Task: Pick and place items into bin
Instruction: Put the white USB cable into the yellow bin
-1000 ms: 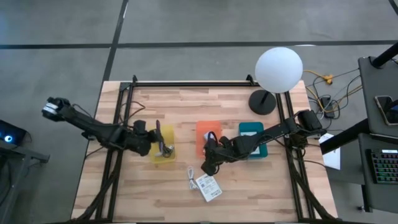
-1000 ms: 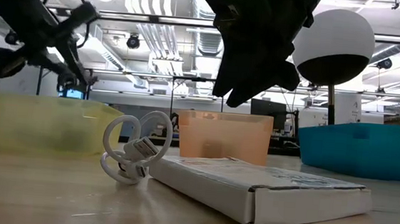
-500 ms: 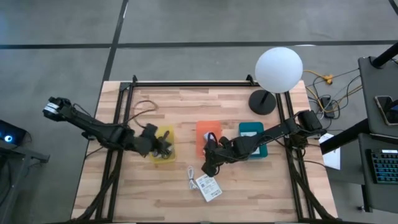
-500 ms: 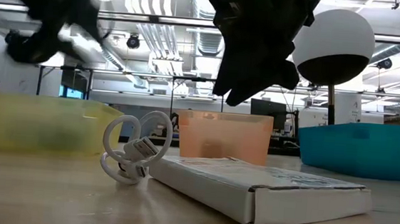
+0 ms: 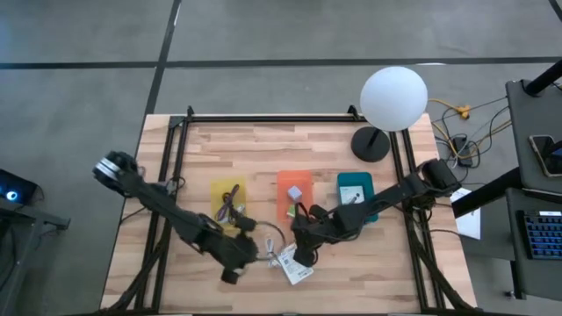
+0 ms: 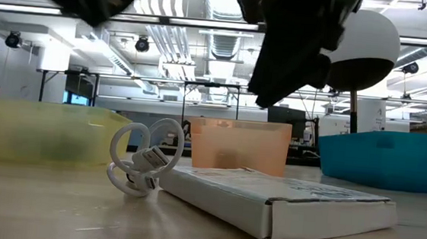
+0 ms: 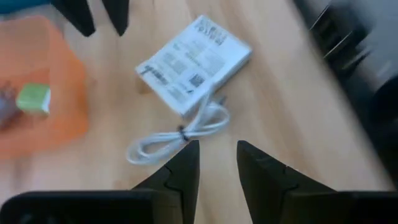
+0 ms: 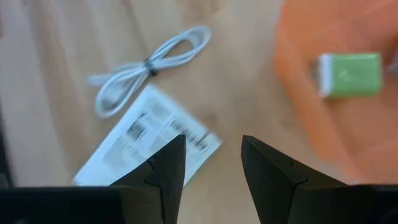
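Observation:
One flat white printed packet (image 5: 295,266) lies flat on the table near its near edge, with the small whitish cable (image 5: 270,255) coiled beside its left end. My left gripper (image 7: 214,165) is open and hovers just left of the cable (image 7: 180,134). My right gripper (image 8: 213,163) is open above the packet (image 8: 146,149) and touches nothing. The dark coiled cable (image 5: 230,208) rests in the yellow bin (image 5: 216,189). A green cube (image 8: 348,74) and a lavender cube (image 5: 295,191) sit in the orange bin (image 5: 283,180).
A teal bin (image 5: 356,183) stands right of the orange one. A white globe lamp (image 5: 393,98) on a dark base stands at the far right corner. Black frame rails run along the table's left and right sides. Bare wood lies toward the far edge.
My left gripper left the yellow bin and swung toward the near edge and to the right, ending beside the whitish cable; the dark cable stayed in the yellow bin. My right gripper shifted slightly toward the near edge, over the packet.

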